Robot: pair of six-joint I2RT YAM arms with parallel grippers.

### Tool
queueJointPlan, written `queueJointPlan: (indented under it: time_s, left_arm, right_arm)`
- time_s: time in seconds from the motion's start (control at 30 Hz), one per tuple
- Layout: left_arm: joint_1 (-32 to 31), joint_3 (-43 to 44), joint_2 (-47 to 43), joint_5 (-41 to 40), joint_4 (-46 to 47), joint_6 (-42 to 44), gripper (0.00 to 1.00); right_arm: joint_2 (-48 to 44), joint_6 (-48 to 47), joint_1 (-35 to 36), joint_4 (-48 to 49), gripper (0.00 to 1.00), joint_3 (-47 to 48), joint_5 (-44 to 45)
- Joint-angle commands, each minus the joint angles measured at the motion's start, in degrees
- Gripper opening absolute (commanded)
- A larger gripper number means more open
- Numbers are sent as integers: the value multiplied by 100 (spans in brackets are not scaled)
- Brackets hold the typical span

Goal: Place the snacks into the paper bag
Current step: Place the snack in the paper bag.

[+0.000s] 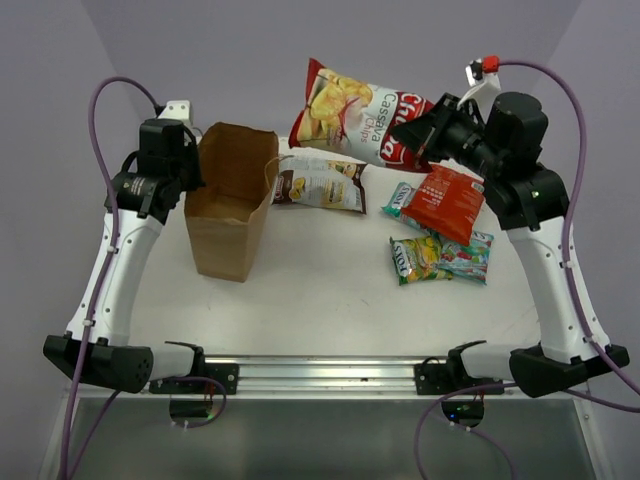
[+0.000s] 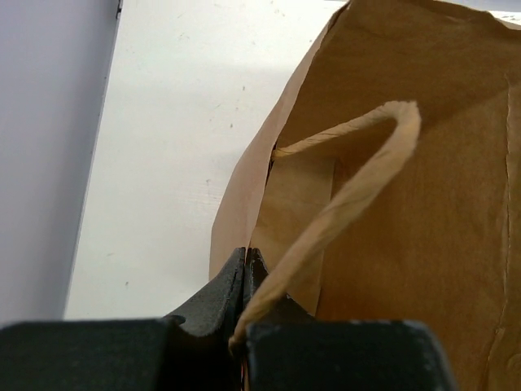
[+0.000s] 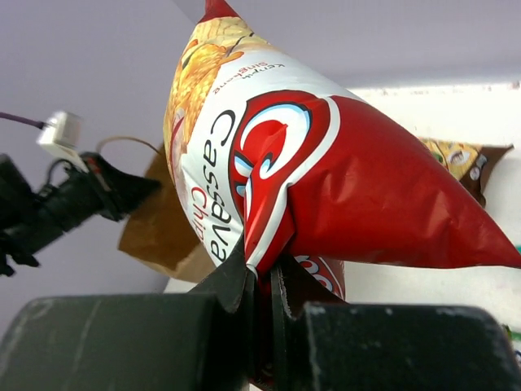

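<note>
I hold the red-white cassava chips packet [image 1: 350, 115] aloft by one end in my clenched right tool [image 3: 260, 273], above the table [image 1: 320, 295], right of the upright paper bag [image 1: 222, 245] whose rim my left tool [image 2: 247, 265] pinches tight, the white-brown chips packet [image 1: 322, 185] lying below.

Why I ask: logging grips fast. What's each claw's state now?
Left claw: closed on the rim of the paper bag.
Right claw: closed on the cassava chips packet.
</note>
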Motion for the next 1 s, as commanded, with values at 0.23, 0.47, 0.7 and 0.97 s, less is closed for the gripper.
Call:
queueJointPlan:
  time_s: [0.23,0.47,0.7,0.97]
  left_arm:
    - [-364,496,109,29,-88,250,0]
    - [-610,716,267,-314,-62,207,0]
    - [-681,795,390,-481,96,145,0]
    - [-926,778,425,-526,342,-75,0]
  right_arm:
    - [828,153,1280,-137,0,1988,852]
    - [1462,136,2178,-717,0,2210,1511]
    - [1251,171,2583,-841,0,1209,1758]
    - [1180,443,2803,-771,0,575,1513]
